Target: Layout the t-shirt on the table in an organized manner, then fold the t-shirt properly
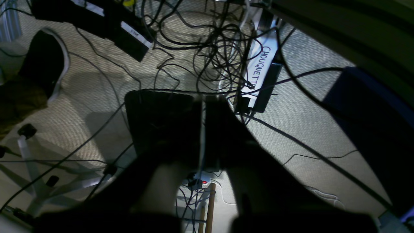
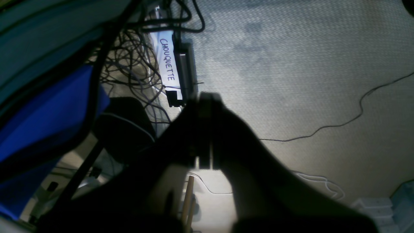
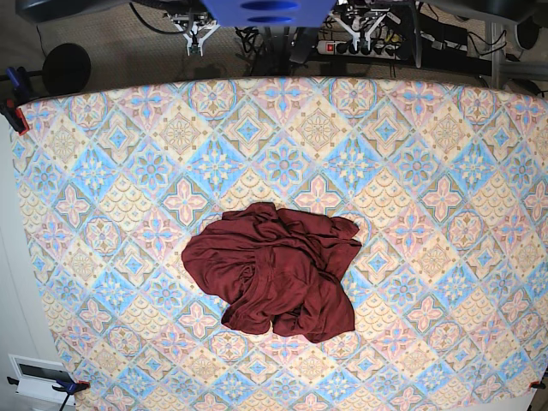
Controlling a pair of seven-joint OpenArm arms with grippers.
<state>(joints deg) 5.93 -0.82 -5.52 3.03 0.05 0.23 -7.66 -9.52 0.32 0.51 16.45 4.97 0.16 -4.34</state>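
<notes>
With both end effectors, left [image 1: 203,129] and right [image 2: 203,129], clenched empty off the floral-tiled desk [image 3: 103,171], a blind grab could bunch several layers of the crumpled dark maroon knit t-shirt [image 3: 274,278].

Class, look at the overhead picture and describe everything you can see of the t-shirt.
The t-shirt is dark maroon, plain, of soft knit-looking fabric with no print. It lies crumpled in a rumpled heap, folds overlapping, so sleeves and neckline cannot be clearly picked out. It sits near the middle of the table, resting on the pastel diamond-patterned cloth. Nothing else touches it.
</notes>
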